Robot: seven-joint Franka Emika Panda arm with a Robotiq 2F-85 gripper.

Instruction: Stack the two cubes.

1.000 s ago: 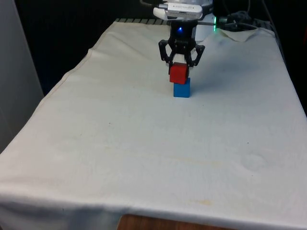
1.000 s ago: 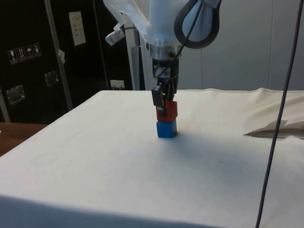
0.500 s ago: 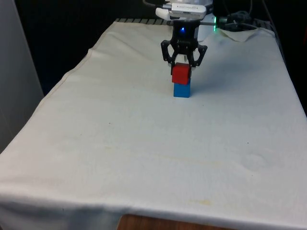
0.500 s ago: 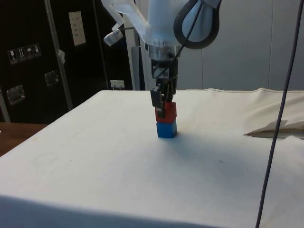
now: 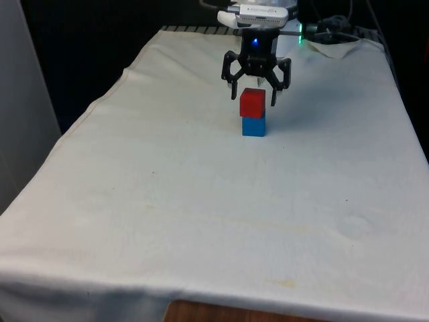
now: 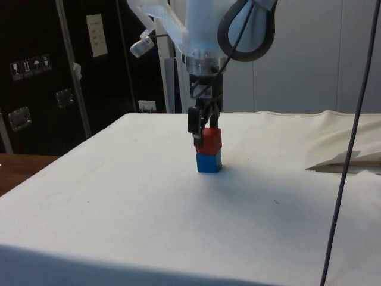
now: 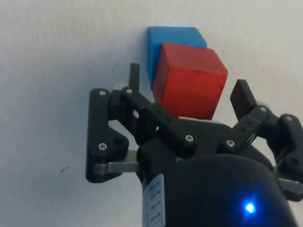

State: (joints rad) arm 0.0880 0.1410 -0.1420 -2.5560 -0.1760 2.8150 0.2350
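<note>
One desk is seen, covered by a single white cloth that is draped over its edges and creased towards the far corner at the front view's right. One white arm is positioned above the far half of the desk, and one black end effector is carried at its lower end, pointed straight down. A dark cable is seen hanging at the side view's right.

Two cubes are counted, one blue and one red. The blue cube is set directly on the cloth, in the far half of the desk and roughly midway across its width. The red cube is rested on top of the blue cube, the two being in contact; in the wrist view the red cube is seen slightly offset and turned against the blue cube, so that one side strip and one far edge of the blue top face are left exposed.

The end effector is released: its two fingers are spread wide to either side of the red cube, and a clear gap is seen between each fingertip and the cube's faces. The fingertips are held level with the upper part of the red cube, and nothing is grasped between them
</note>
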